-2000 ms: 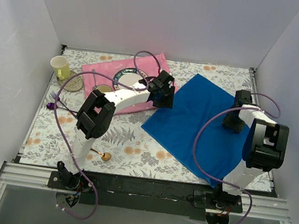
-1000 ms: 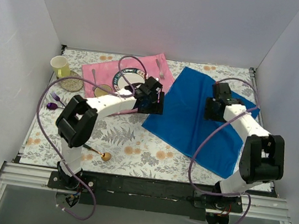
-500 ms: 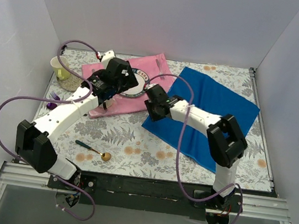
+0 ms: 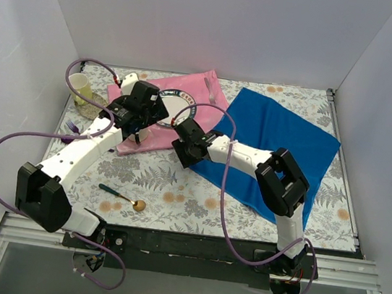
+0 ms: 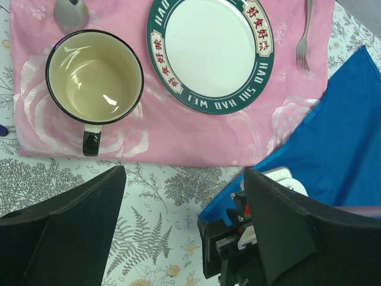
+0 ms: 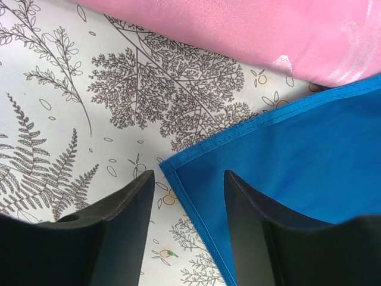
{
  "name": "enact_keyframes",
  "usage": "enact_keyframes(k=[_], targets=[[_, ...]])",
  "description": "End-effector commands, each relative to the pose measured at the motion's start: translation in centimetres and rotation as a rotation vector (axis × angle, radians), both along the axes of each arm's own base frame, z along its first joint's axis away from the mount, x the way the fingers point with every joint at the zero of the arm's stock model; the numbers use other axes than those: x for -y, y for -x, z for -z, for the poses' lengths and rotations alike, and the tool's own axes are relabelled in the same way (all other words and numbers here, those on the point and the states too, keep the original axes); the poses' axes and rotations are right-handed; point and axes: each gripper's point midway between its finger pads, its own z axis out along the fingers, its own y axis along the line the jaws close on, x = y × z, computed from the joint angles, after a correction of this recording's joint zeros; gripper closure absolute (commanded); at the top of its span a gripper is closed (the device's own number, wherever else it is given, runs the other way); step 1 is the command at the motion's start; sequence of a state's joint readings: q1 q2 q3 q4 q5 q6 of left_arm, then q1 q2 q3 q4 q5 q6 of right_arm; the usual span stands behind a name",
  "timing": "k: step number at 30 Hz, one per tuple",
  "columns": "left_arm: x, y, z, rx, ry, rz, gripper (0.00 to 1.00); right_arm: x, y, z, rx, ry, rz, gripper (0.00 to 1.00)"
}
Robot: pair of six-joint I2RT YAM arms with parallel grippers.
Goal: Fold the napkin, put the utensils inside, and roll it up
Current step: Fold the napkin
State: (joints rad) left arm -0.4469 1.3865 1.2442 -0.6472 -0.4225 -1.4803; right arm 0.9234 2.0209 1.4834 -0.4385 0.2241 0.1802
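The blue napkin [image 4: 276, 147] lies flat and unfolded on the right half of the table, its left corner [image 6: 165, 165] next to the pink mat. My right gripper [image 4: 183, 149] hangs open over that corner, which lies between its fingers [image 6: 189, 179] without being pinched. Over the pink mat's near edge, my left gripper [image 4: 138, 118] is open and holds nothing [image 5: 184, 179]; floral tablecloth and the right gripper show between its fingers. The gold-bowled spoon with a dark handle [image 4: 124, 198] lies alone near the front edge, far from both grippers.
On the pink mat [image 5: 178, 128] stand a green-rimmed plate [image 5: 211, 50] and a cream mug [image 5: 95, 77], with a silver fork [image 5: 305, 30] at its right edge. A yellow cup [image 4: 80, 87] and purple plastic cutlery [image 4: 72, 133] lie far left. White walls enclose three sides.
My right arm swept left across the napkin to its left corner and opened wider. The left arm swung away from that corner to the pink mat's near edge.
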Motion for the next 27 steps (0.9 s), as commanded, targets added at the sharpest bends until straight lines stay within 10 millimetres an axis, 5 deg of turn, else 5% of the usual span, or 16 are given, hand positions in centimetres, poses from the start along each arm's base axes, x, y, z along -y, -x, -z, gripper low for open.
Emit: enact_keyframes(k=[1,14,18,24,27], targets=[[-0.8,0.3,-1.7,0.049,0.004,-0.011,0.2,-1.6,-0.7,0.0,0.0,-0.047,-0.012,0.44],[-0.7,0.1,-1.1,0.036,0.014,-0.004,0.21,-0.1,0.1,3.0,-0.029,0.026,0.056,0.5],[-0.7,0.0,-1.0,0.034,0.014,0.001,0.21,0.2,1.5,4.6,-0.068,0.003,0.07,0.7],[0.7,-0.2,0.7,-0.012,0.045,0.08,0.21,-1.9,2.3,2.7,-0.112,-0.119,0.035,0.99],[1.7,-0.1,2.5,-0.074,0.066,0.135,0.21,-2.7,3.2,1.3,-0.161,-0.211,0.029,0.99]])
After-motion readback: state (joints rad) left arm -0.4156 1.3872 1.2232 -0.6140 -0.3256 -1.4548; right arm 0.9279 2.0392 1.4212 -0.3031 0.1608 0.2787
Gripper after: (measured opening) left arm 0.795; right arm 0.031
